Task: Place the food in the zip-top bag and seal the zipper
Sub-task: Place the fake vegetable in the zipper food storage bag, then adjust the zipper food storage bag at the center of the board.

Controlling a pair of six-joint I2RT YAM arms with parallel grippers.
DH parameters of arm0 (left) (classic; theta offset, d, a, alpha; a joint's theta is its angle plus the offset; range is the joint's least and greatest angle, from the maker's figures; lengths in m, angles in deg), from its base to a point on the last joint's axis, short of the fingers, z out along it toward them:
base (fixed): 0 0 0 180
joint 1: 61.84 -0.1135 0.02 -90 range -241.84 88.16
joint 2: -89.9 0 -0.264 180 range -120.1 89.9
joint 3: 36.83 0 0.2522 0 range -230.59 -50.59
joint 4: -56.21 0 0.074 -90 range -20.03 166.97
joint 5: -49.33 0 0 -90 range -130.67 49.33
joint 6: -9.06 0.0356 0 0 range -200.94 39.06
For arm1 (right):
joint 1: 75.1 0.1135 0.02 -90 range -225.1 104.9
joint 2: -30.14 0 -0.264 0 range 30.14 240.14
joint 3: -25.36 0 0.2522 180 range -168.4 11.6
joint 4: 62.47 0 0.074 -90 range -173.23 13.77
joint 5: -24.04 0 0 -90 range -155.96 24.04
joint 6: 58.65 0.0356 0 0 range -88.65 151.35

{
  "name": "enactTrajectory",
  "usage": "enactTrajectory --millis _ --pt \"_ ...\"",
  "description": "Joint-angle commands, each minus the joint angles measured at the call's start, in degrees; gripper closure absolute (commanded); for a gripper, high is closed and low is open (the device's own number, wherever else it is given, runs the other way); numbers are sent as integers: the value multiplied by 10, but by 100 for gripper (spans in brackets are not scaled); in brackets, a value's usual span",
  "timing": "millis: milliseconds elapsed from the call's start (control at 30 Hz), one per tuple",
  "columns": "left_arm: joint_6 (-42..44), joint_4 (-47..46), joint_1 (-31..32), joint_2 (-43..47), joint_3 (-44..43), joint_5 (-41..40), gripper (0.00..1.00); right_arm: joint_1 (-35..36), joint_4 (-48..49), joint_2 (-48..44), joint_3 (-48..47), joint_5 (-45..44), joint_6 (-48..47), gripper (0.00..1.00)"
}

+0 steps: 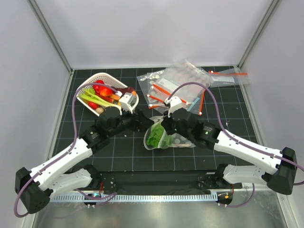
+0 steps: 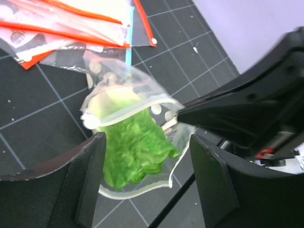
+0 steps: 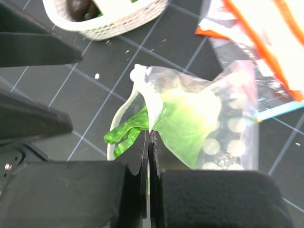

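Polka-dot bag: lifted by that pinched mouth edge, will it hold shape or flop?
Probably flops: the polka-dot bag film wrinkles and sags where the right gripper pinches it. The lettuce pokes out of the open mouth, so tilting could spill it. The glossy film may slip from the pinch.

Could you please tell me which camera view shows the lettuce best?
Left wrist: the lettuce fills the centre, poking from the zip-top bag. The right wrist shows it partly behind plastic; the top view shows it small.

Green lettuce (image 2: 135, 147), white-dotted clear bag (image 3: 228, 128), white basket (image 1: 88, 88).
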Motion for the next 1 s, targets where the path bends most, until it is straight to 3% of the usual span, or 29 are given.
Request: enactTrajectory --millis 0,100,300,533,733,833,967 --pt "0 21 0 -26 -20 -18 28 -1 41 -57 14 -71 20 99" --pt "-4 34 1 -73 -36 4 32 -3 50 -83 30 -104 27 99" --pt "-16 -1 2 -126 -29 -31 34 -4 58 -123 47 -124 28 99" --pt "-23 -55 3 -193 -29 26 36 -4 56 -115 43 -121 31 99" --pt "-31 -60 6 -167 -16 13 36 -5 54 -121 45 -136 33 99" --pt "-26 -77 16 -129 2 -10 29 -4 55 -122 45 -137 35 99" --pt "-23 -80 24 -143 1 -26 31 -4 57 -123 46 -137 39 99"
